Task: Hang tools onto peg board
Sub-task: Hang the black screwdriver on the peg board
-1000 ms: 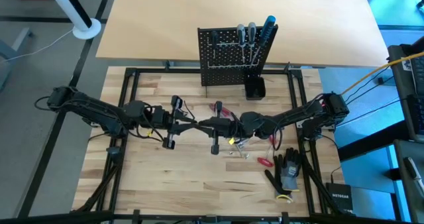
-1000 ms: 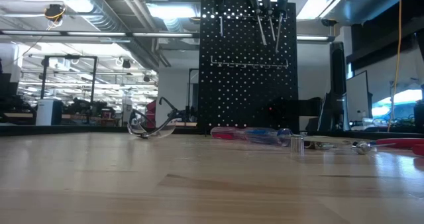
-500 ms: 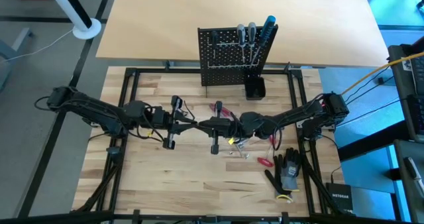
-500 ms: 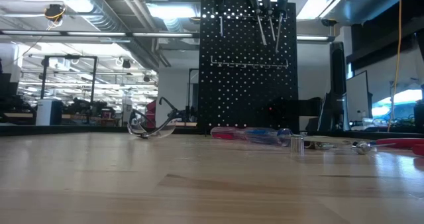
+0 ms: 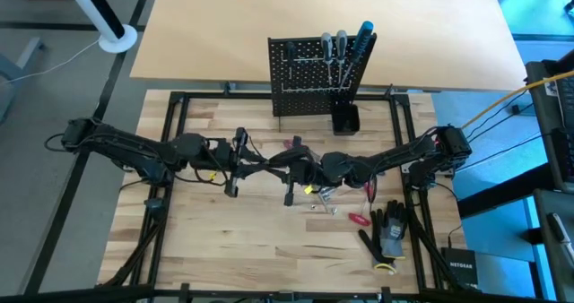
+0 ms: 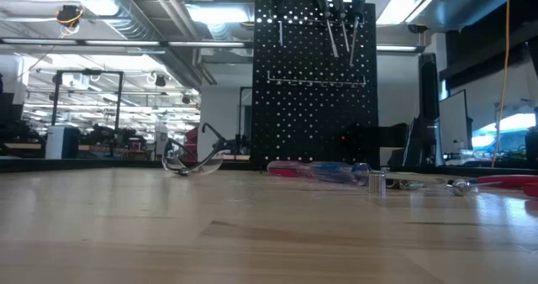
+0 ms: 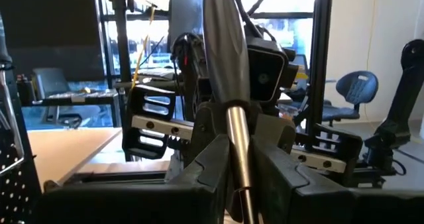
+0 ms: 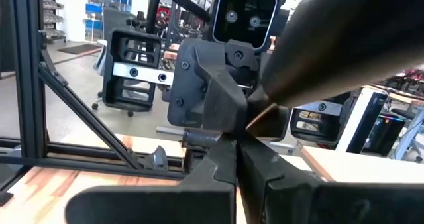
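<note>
Two grippers meet over mid-table: the left gripper (image 5: 254,165) clamps the metal shaft of a grey-handled screwdriver (image 7: 225,65), facing the right gripper (image 5: 289,166), jaws together beside its handle. Beyond them stands the peg board (image 5: 309,79), several tools (image 5: 345,47) hanging there.

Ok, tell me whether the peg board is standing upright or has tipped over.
Upright. In the low view the peg board rises straight from the table, with tools hanging near its top edge; the high view shows it standing too.
</note>
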